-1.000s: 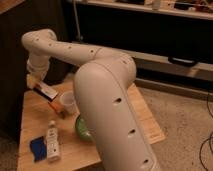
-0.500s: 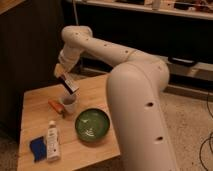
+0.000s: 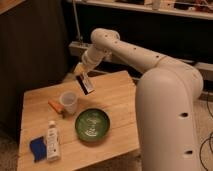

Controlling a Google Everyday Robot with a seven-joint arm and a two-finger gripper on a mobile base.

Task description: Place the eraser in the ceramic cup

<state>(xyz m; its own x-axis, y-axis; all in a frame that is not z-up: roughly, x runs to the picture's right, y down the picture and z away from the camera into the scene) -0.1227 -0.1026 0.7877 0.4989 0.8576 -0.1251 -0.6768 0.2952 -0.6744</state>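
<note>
Eraser (image 3: 55, 106) beside ceramic cup (image 3: 68, 102), tool (image 3: 88, 86) angled above

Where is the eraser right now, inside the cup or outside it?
Outside. The gripper holds the eraser in the air, up and right of the cup in the picture, not touching it.

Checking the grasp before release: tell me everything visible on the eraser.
The small flat rectangular eraser looks dark with a pale edge; its markings are unreadable. It hangs tilted, gripped at its upper end by the robot's hand, in the air above the wooden table, up and right of the pale tapered ceramic cup. Nothing else touches it.
</note>
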